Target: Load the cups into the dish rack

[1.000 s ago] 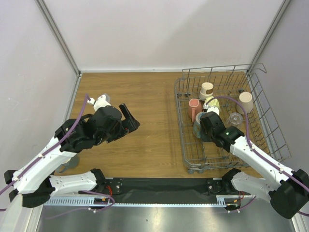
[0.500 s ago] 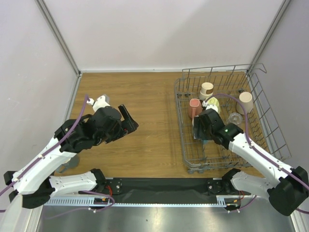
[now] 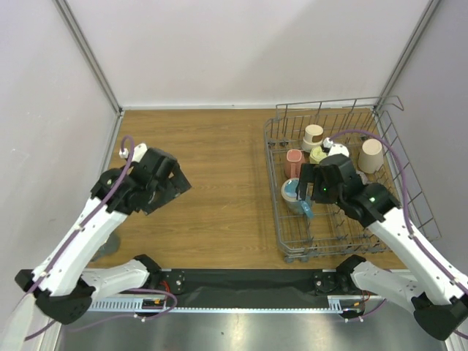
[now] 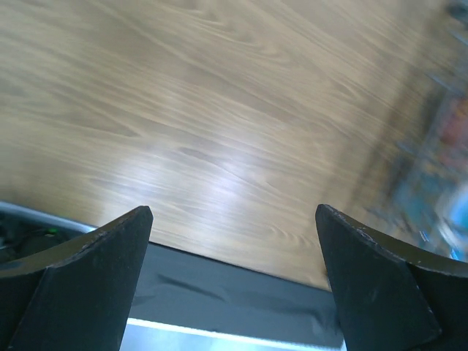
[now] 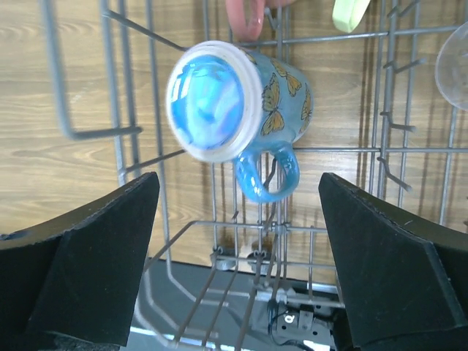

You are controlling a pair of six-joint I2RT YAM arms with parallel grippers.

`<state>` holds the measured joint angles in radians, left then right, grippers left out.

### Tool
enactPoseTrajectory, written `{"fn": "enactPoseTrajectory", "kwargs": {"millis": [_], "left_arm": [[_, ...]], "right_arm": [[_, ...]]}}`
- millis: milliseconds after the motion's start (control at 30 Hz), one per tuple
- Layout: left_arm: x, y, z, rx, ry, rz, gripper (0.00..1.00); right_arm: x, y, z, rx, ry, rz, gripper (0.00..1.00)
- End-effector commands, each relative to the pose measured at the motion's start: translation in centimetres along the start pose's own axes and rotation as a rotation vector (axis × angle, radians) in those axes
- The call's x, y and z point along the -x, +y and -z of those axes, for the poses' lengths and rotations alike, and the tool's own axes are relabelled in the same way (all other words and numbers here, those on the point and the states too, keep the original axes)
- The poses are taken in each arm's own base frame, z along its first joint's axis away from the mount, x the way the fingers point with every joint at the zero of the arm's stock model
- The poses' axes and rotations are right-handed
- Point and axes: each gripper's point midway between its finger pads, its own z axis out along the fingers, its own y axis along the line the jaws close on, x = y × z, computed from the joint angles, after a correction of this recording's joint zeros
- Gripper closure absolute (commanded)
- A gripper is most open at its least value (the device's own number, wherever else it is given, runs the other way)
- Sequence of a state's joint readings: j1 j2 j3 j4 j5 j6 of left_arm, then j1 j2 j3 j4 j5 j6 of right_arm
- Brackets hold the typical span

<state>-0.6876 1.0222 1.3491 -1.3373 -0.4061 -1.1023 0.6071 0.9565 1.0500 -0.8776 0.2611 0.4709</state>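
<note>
- The right gripper (image 5: 238, 219) hung over the near-left part of the dish rack (image 5: 365, 149) with its dark, wedge-shaped fingers spread wide and nothing between them.
- Just beyond them a blue mug (image 5: 241, 102) leaned on the wires, apparently bottom-up. A white ring faced the wrist camera and the handle pointed toward the near edge. Tilted like that, it would likely drain and stay put against the tines.
- The mug looked like glossy glazed ceramic, printed with butterflies. The rack was thin grey wire in an open grid, with wood showing through.
- Farther back in the rack stood a pink cup (image 3: 294, 164), a yellow-cream one (image 3: 319, 155) and two beige cups (image 3: 313, 134) (image 3: 371, 155).
- The left gripper (image 4: 232, 212), also wide and empty, hung over the smooth wood-grain table (image 4: 219, 110), well apart from the rack.
</note>
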Motion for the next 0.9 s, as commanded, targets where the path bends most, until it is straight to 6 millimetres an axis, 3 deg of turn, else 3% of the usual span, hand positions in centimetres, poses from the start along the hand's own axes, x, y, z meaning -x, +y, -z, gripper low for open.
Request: {"fn": "enactPoseTrajectory", "kwargs": {"millis": [0, 233, 300, 433, 733, 867], "left_arm": [[0.4, 2.5, -1.7, 0.133, 0.037, -0.014, 0.01], [3.7, 7.2, -3.2, 0.307, -0.032, 0.066, 0.00], [3.9, 8.3, -3.5, 0.325, -0.030, 0.096, 0.00], [4.5, 12.4, -4.5, 0.446, -0.041, 0.197, 0.00], [6.3, 19.0, -5.0, 0.682, -0.077, 0.328, 0.01], [6.5, 21.1, -6.3, 0.749, -0.091, 0.379, 0.02]], "right_arm": [[1.7, 0.0, 3.0, 0.028, -0.051, -0.014, 0.03], [1.9, -0.2, 4.9, 0.047, -0.053, -0.002, 0.03], [2.0, 0.0, 5.6, 0.068, -0.059, -0.006, 0.03], [2.2, 0.6, 6.6, 0.118, -0.059, -0.012, 0.02], [2.2, 2.1, 7.2, 0.188, -0.031, -0.011, 0.02], [2.3, 2.1, 7.2, 0.189, -0.029, -0.007, 0.02]]}}
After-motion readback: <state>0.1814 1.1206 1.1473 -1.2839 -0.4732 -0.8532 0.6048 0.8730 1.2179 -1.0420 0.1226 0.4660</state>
